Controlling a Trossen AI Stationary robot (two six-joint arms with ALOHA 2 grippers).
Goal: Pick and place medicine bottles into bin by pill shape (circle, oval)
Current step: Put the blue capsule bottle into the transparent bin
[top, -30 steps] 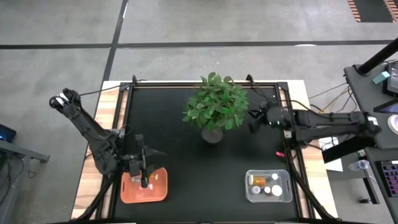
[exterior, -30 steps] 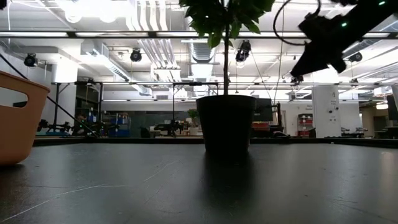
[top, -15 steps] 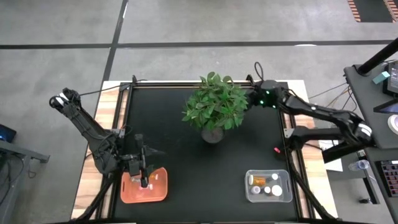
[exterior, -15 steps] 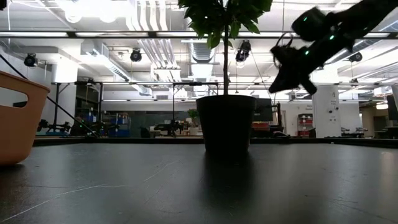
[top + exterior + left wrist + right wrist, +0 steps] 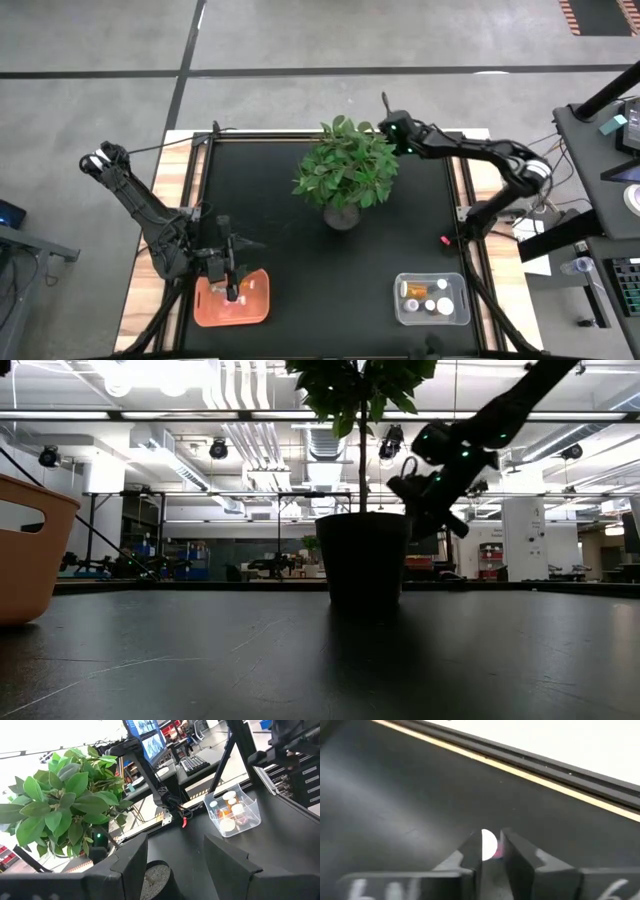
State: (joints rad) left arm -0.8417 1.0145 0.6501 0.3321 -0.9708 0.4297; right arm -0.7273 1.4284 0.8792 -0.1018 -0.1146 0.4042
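Seen from overhead, your left arm sits at the near left of the black table (image 5: 300, 220), its gripper (image 5: 232, 290) hanging over the orange bin (image 5: 255, 305) at the table's front-left corner; in the left wrist view the two dark fingers (image 5: 131, 857) stand apart with nothing between them, looking past the plant toward the far bin. At table height the orange bin (image 5: 30, 550) shows only as a wall at the frame's left edge. In the middle of the table stands the leafy potted plant (image 5: 345, 175), its dark pot (image 5: 362, 555) upright on the surface. To the right of it, at the table's front-right, lies the clear bin (image 5: 408, 312), and you can make out several small medicine bottles (image 5: 432, 297) inside it, white caps and orange bodies together; the left wrist view shows the same cluster of bottles (image 5: 231, 812) standing in that clear bin (image 5: 252, 817). Your right arm reaches across the back edge of the table, its gripper (image 5: 385, 112) just behind the plant's foliage and above the surface. In the right wrist view its fingers (image 5: 470, 857) are nearly pressed together, pinching a small white and pinkish bottle (image 5: 489, 845) between them, with bare black tabletop and the table's pale rear rail beyond.
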